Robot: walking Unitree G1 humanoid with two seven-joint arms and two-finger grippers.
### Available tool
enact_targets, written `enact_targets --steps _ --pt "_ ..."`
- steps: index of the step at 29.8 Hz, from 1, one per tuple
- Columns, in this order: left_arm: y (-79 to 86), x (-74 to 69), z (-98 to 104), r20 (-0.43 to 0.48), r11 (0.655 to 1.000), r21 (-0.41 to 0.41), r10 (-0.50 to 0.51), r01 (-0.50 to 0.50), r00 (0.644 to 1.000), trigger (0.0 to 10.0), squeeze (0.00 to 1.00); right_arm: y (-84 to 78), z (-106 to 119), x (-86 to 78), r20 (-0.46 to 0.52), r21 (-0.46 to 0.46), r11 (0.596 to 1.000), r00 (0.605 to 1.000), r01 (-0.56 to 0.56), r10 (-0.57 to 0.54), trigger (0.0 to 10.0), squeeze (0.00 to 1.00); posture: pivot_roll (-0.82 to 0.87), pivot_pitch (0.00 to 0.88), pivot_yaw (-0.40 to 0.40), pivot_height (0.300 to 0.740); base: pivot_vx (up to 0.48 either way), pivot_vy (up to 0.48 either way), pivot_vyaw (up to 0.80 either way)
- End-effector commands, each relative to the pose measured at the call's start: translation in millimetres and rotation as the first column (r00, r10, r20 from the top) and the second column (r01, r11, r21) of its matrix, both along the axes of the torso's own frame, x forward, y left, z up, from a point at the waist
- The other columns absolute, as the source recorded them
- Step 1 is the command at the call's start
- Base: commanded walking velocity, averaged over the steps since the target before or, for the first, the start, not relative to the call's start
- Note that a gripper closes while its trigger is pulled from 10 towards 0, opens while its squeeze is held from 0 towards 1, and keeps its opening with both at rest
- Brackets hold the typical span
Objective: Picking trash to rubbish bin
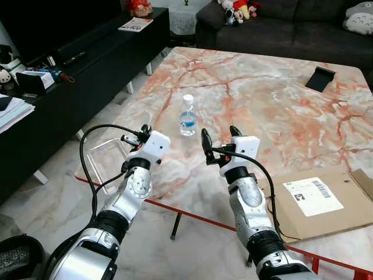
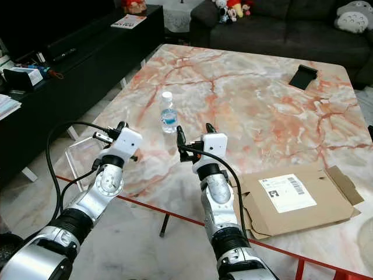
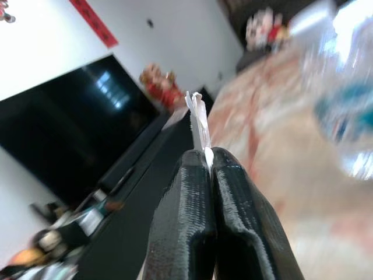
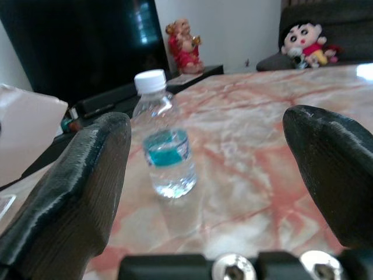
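Note:
A small water bottle (image 1: 187,115) with a white cap and blue label stands upright on the marble table (image 1: 262,99). My right gripper (image 1: 219,137) is open just short of it, and in the right wrist view the bottle (image 4: 166,153) stands ahead between the two fingers. My left gripper (image 1: 133,138) hovers at the table's near left corner, shut on a thin crumpled white scrap. A clear plastic piece (image 1: 108,156) lies at that corner, right under this gripper.
A flattened cardboard box (image 1: 317,201) with a shipping label lies at the near right edge. A black stand (image 1: 320,78) sits far right on the table. A black TV cabinet (image 1: 87,64) runs along the left, a dark sofa (image 1: 291,23) behind.

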State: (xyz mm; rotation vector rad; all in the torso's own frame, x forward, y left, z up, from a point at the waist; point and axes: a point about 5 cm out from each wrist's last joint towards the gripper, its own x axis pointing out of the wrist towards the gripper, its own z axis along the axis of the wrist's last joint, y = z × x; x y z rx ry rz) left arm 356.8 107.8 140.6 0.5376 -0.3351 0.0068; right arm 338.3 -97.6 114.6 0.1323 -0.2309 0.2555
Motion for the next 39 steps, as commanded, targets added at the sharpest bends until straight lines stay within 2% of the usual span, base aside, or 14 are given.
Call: enact_targets --steps 1,6,16,39 --pt "-0.7 0.8 13.0 0.065 0.998 -0.046 -0.028 0.031 0.998 10.0 0.00 -2.4 8.4 1.6 0.045 0.008 1.000 0.999 0.023 -0.023 10.0 0.00 -0.09 0.000 0.051 0.740 0.000 0.000 0.00" --pt "0.7 0.4 20.3 0.104 0.993 -0.111 -0.032 0.043 0.994 10.0 0.00 -6.3 12.9 2.9 0.063 0.019 0.999 0.997 0.041 -0.042 10.0 0.00 -0.09 0.000 0.056 0.740 0.000 0.000 0.00" --pt "6.7 -4.6 14.4 0.115 0.982 -0.179 -0.037 0.057 0.993 10.0 0.00 -6.0 8.5 0.9 0.057 0.012 0.999 0.997 0.045 -0.045 10.0 0.00 -0.12 0.000 0.071 0.740 -0.117 0.000 0.00" --pt "15.2 -5.4 10.9 0.107 0.985 -0.164 -0.041 0.058 0.993 10.0 0.00 -12.9 5.3 0.4 0.051 0.011 0.997 0.996 0.073 -0.074 10.0 0.00 -0.12 0.000 0.087 0.740 -0.299 0.000 0.00"
